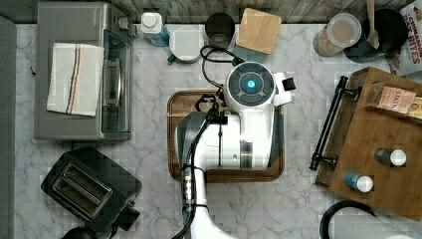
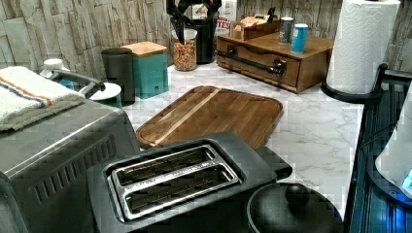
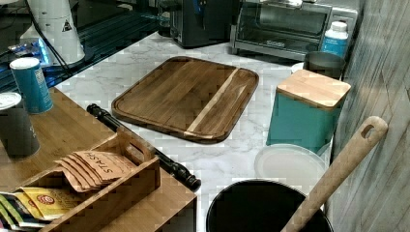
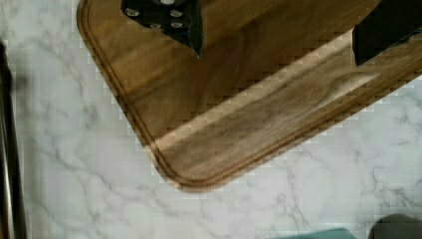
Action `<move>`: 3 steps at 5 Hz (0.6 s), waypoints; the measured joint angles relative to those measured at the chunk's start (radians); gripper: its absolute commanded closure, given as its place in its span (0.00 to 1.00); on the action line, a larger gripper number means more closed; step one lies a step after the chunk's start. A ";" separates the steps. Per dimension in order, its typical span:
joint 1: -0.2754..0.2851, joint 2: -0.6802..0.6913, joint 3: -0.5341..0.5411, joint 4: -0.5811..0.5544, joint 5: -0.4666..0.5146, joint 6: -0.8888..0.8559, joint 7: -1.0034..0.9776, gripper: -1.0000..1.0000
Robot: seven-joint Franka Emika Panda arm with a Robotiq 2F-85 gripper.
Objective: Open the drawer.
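The jaws (image 4: pixel 276 37) are hanging wide apart over the dark tray board (image 4: pixel 239 114) — gripping nothing. The drawer (image 1: pixel 334 130) is sitting closed at the top view's right, its black bar handle (image 1: pixel 328 122) facing the marble worktop (image 1: pixel 149 164).

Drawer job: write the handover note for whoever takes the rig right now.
Claw: open, holding nothing, hanging above the dark wooden tray board in the middle of the counter.
Drawer: in the wooden cabinet at the top view's right edge, looks shut, front flush with the box. Its black bar handle is untouched and faces the board.
Done: nothing on the drawer yet.
Left: bring the claw across to the handle, grip the bar, pull the drawer out toward the board.
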 measured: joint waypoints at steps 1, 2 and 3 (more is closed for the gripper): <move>-0.027 0.027 -0.036 -0.010 0.000 0.040 -0.108 0.00; -0.074 0.054 -0.098 -0.008 -0.001 0.043 -0.260 0.00; -0.144 0.088 -0.161 -0.010 0.001 0.144 -0.353 0.00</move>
